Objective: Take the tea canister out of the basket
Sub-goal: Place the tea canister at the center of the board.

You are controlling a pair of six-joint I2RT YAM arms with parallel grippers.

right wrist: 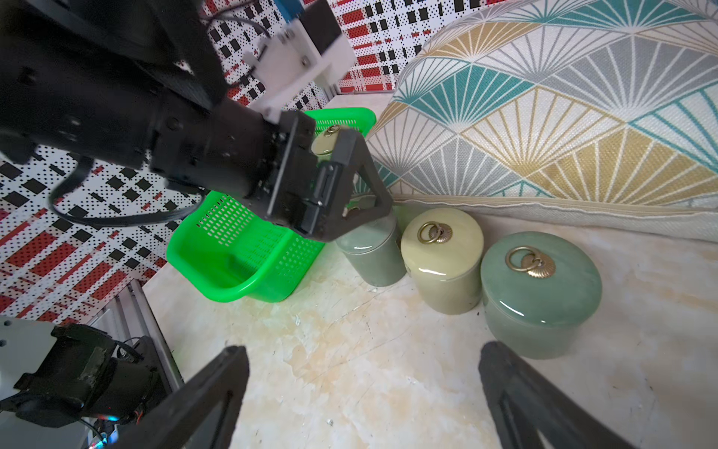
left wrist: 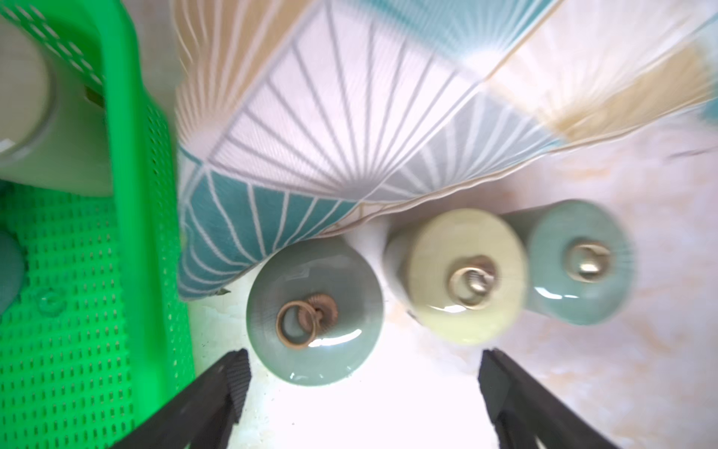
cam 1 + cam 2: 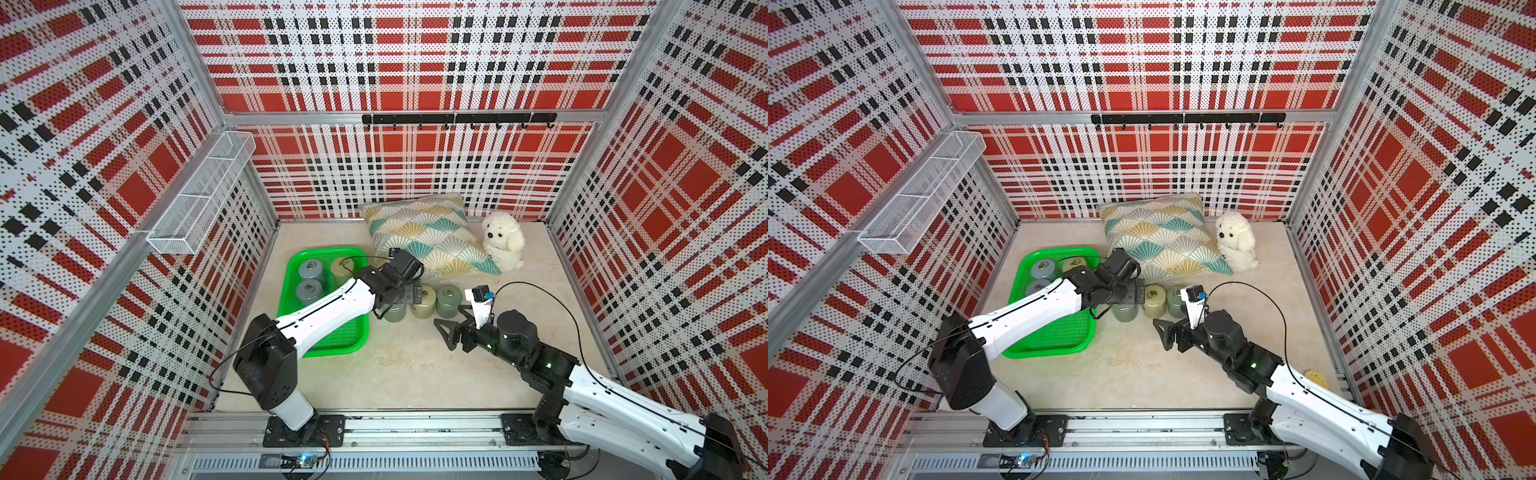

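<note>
At the left of the tabletop (image 3: 415, 374) stands the green basket (image 3: 324, 252), with 3 tea canisters upright inside: a far grey canister (image 3: 311, 269), a near grey canister (image 3: 309, 291) and a tan canister (image 3: 341, 266). Just right of the basket, the left end effector (image 2: 363, 369) hangs released, fingers spread, over a grey-green canister (image 2: 314, 311) standing on the tabletop (nothing gripped). Next in that row come a cream canister (image 3: 424, 301) and a sage canister (image 3: 449, 298), in front of the pillow (image 3: 428, 237). Farther right, the right end effector (image 1: 363, 350) is spread wide, holding nothing.
</note>
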